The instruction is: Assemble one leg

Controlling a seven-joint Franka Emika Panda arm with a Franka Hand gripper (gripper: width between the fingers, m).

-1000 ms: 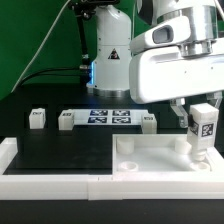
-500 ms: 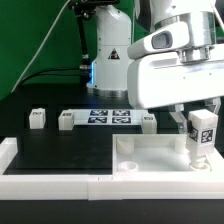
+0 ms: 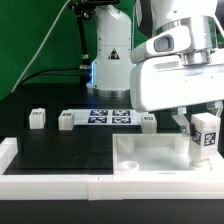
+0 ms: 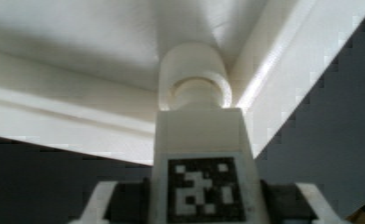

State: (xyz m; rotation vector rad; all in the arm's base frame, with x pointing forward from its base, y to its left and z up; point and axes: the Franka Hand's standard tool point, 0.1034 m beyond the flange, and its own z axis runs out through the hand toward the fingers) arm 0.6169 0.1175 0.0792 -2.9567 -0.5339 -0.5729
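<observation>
My gripper (image 3: 204, 124) is shut on a white leg (image 3: 204, 138) with a black-and-white tag on its face. It holds the leg upright over the near right corner of the large white tray-like piece (image 3: 150, 166), with the leg's lower end down inside the raised rim. In the wrist view the leg (image 4: 204, 130) runs away from the fingers (image 4: 111, 200) toward the tray's inner corner (image 4: 250, 50). Three more legs stand on the black table: one (image 3: 38, 118) at the exterior view's left, one (image 3: 67, 121) beside it, one (image 3: 148, 122) just behind the tray.
The marker board (image 3: 104, 117) lies between the loose legs. A white raised border (image 3: 45, 181) edges the near side of the black work surface. The robot's base (image 3: 108, 55) stands behind, with a cable at the exterior view's left.
My gripper and the held leg have shifted slightly down in the exterior view. The loose legs have not moved.
</observation>
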